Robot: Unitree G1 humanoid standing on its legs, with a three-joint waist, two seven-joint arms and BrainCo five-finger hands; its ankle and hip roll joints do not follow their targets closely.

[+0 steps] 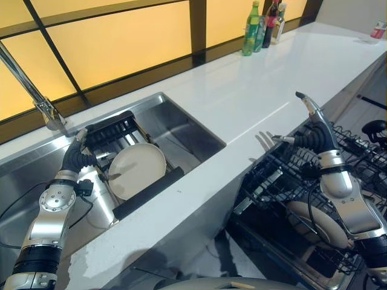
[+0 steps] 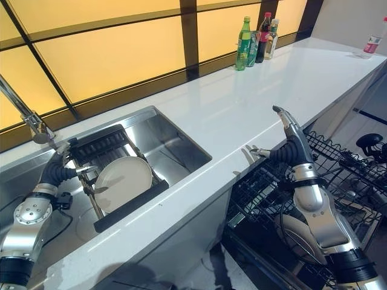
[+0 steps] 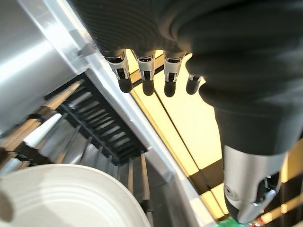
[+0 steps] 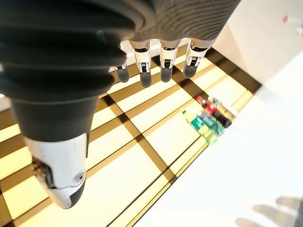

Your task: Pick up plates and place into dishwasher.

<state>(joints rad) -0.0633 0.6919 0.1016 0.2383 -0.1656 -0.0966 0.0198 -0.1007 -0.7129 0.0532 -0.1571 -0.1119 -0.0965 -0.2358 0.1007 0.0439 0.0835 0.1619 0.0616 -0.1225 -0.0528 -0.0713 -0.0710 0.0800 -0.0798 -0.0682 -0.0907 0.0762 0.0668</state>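
A cream plate (image 1: 137,169) leans in a black dish rack (image 1: 115,130) inside the steel sink (image 1: 181,127). My left hand (image 1: 76,157) hovers at the rack's left end, just beside the plate, open and holding nothing. In the left wrist view its straight fingers (image 3: 146,71) stand apart from the plate's rim (image 3: 61,198). My right hand (image 1: 314,136) is raised over the pulled-out dishwasher rack (image 1: 272,181), open and empty, with straight fingers (image 4: 161,61). Another cream plate (image 1: 302,215) stands in that rack, partly behind my right forearm.
A faucet (image 1: 36,96) rises at the sink's left. The white counter (image 1: 254,90) runs back to several bottles (image 1: 263,24) by the window. A small pink-capped bottle (image 1: 379,29) stands at the far right. Dark items (image 1: 372,130) sit deeper in the dishwasher rack.
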